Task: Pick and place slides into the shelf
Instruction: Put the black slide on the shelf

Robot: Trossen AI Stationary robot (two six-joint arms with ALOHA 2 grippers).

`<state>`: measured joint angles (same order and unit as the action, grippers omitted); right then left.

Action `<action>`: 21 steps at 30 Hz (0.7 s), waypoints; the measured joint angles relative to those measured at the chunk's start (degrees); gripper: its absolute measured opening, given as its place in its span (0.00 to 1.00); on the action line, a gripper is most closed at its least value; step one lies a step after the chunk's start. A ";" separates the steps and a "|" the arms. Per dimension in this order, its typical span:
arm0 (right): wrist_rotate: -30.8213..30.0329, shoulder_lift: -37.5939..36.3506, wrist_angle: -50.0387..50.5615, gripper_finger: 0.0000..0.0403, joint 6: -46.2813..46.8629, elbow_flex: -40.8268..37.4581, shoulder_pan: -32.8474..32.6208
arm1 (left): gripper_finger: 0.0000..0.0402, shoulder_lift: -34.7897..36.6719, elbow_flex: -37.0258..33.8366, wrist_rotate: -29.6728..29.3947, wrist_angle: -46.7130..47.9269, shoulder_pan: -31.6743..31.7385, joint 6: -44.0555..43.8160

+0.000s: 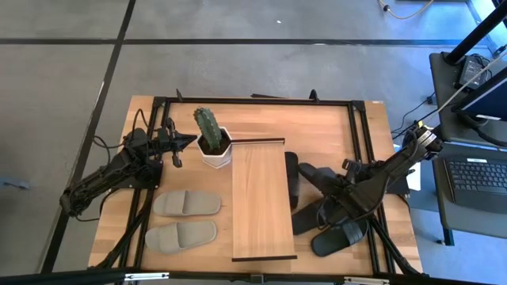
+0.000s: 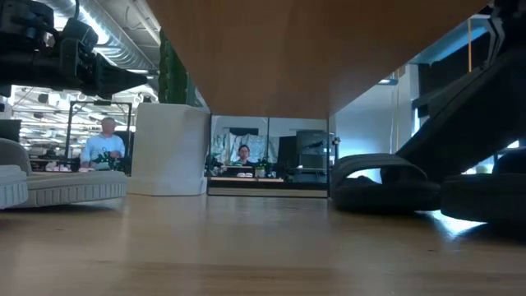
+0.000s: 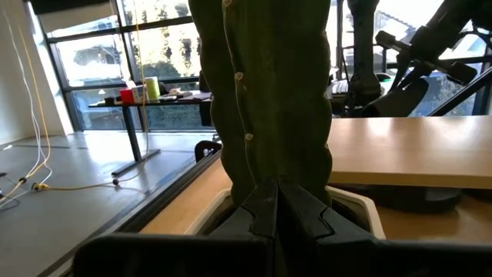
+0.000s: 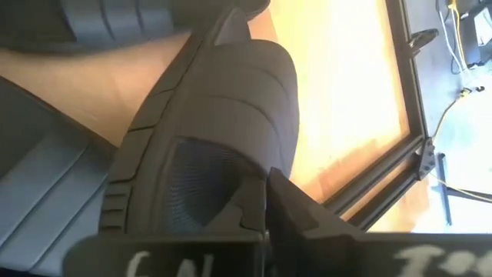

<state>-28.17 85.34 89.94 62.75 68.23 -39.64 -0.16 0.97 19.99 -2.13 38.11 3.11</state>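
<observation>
- Wooden tabletop (image 1: 333,127) with a black frame, grey floor around it; the low view looks past it into an office with two people far back.
- Shelf (image 1: 261,198) lies mid-table, long axis running from the far edge toward the near edge, thin black bar at each short end.
- Two grey-beige slides (image 1: 184,218) sit side by side on my left of the shelf, long axes across the table, at right angles to the shelf. Toe direction hard to tell from above.
- Black slides (image 1: 337,218) cluster on my right of the shelf: one narrow one lies just beside the shelf edge, parallel to it; the others are angled and overlapping, partly under my right arm, so the count is unclear.
- My right gripper (image 1: 342,207) is above the black cluster, fingers pressed together on a black slide (image 4: 223,146). The right wrist view shows the slide's strap and ribbed sole up close, fingertips visible at the strap's edge.
- My left gripper (image 1: 184,142) waits at the far left, fingers pressed together, empty, pointing at the potted cactus (image 1: 209,131) in its white pot (image 1: 215,154).
- Low view: shelf underside fills the upper frame; black slides at right are cut off.
</observation>
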 joint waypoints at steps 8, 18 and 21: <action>0.23 0.00 0.01 0.00 -0.02 0.00 0.00 | 0.00 0.02 0.00 0.00 0.00 -0.02 -0.02; -0.04 0.00 0.05 0.00 1.83 0.04 1.82 | 0.00 0.00 0.00 0.00 0.00 -0.02 -0.04; 0.29 -0.01 0.10 0.00 3.27 0.07 3.51 | 0.00 0.01 0.00 0.00 0.00 -0.02 -0.04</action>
<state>-27.89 85.33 90.04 66.02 68.30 -36.13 -0.15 0.97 19.99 -2.13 38.09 3.07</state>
